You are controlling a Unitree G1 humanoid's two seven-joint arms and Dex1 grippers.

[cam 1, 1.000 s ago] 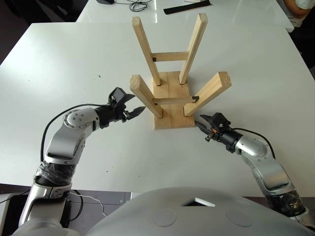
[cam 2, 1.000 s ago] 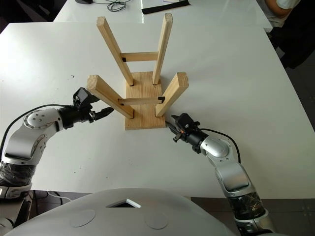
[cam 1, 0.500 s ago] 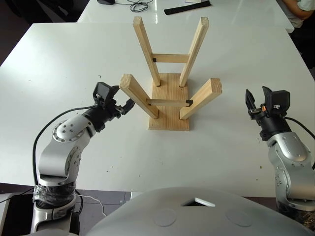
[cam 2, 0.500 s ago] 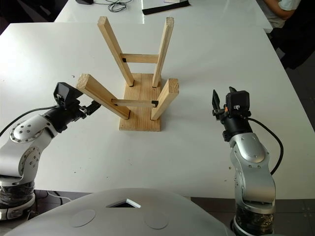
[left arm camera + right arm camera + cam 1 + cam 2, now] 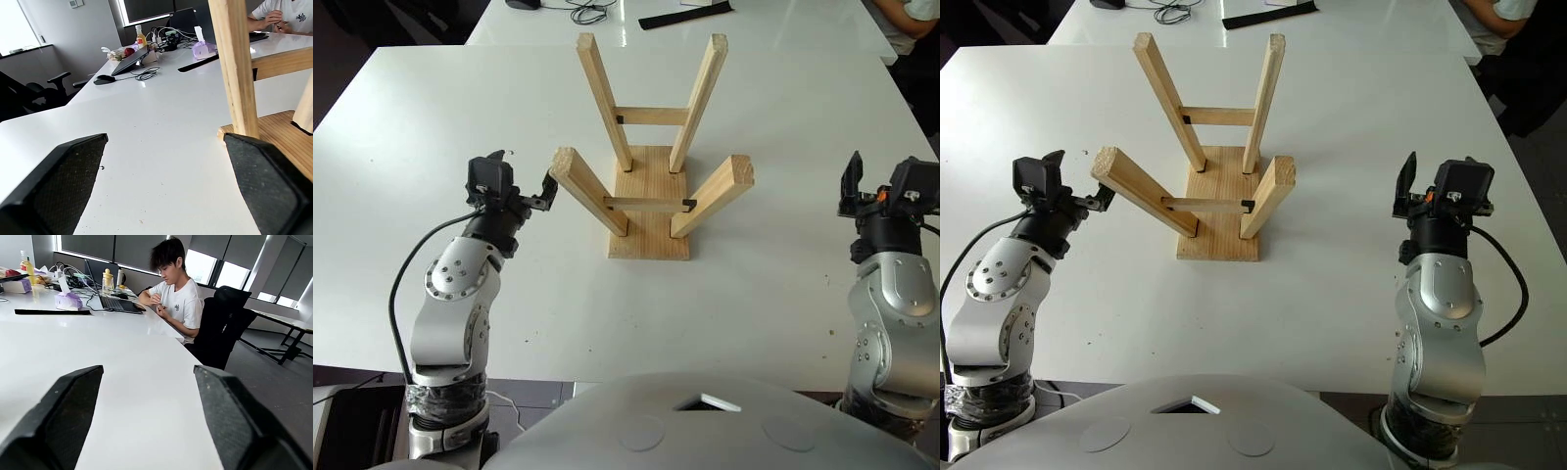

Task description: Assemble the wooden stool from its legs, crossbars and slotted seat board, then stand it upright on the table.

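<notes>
The left gripper (image 5: 522,186) hangs at nine o'clock from the stool (image 5: 651,186), its fingers spread wide and holding nothing, one fingertip just beside the top end of the near-left leg (image 5: 587,191). The stool rests upside down near the middle of the table (image 5: 431,117), the seat board (image 5: 648,245) flat on the surface, four legs pointing up and both crossbars (image 5: 646,204) seated between them. It looks assembled, so what remains is probably the turn-over. To do that well, close squarely on the near-left leg near its free end, take the near-right leg (image 5: 710,196) the same way, and roll both wrists together so the joints are not levered apart — a one-sided lift could pull a leg from its slot. The right gripper (image 5: 1427,191) sits well apart at three o'clock, also wide open and empty, so it has the longer way in. For room: from nine to eleven o'clock there is broad bare table, and a fair strip at six o'clock toward the robot; at three o'clock the table edge lies close behind the right gripper, so tip the stool toward six or nine rather than toward that side.
</notes>
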